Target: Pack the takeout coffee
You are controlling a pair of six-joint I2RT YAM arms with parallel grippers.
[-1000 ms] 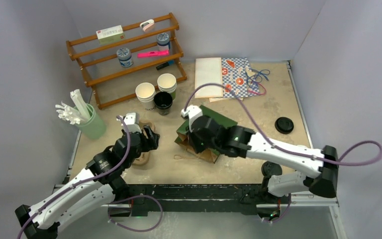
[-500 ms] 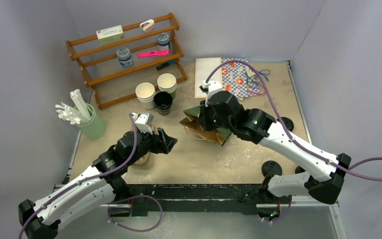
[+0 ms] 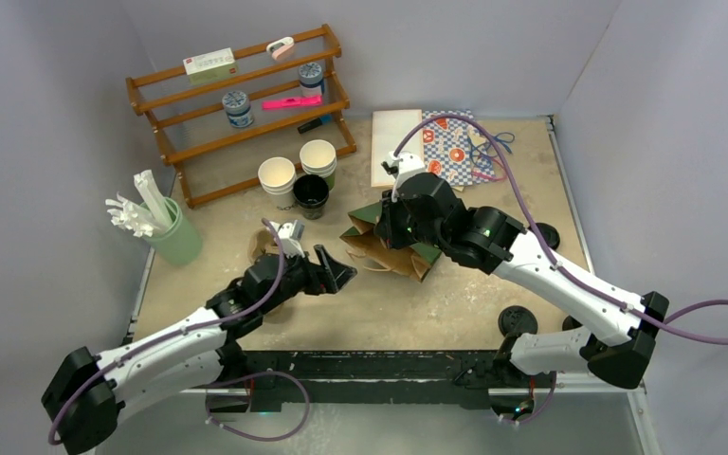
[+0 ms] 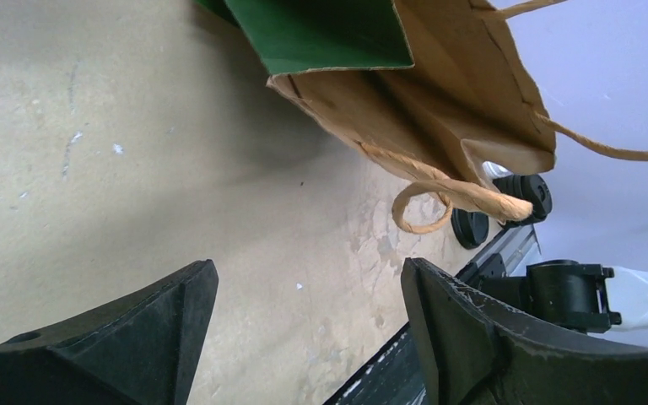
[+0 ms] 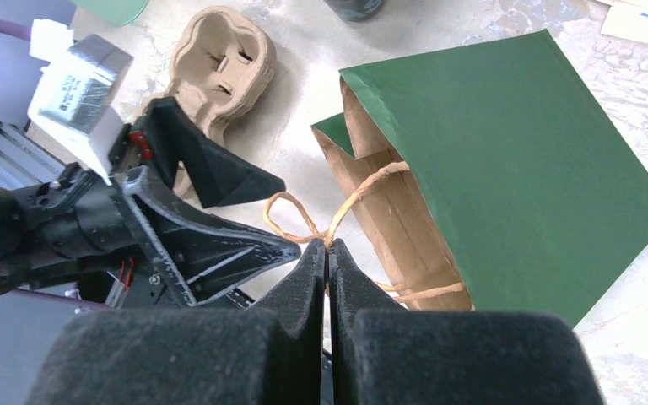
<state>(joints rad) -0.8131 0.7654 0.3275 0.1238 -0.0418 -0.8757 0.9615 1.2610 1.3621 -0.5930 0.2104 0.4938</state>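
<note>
Pinching one handle (image 5: 304,224) of the single bag (image 5: 506,169), right gripper (image 5: 327,245) clenched. Left gripper (image 4: 308,268) spread, empty, bag mouth just ahead. Three cups (image 3: 278,176), three loose lids (image 3: 541,237).

The bag (image 5: 506,160) is smooth matt paper, green outside and raw brown kraft inside, its handle (image 4: 472,196) twisted paper cord, while at 10 o'clock in the right wrist view the carrier (image 5: 224,59) is rough moulded pulp on a scuffed, gritty table (image 4: 135,169).
</note>
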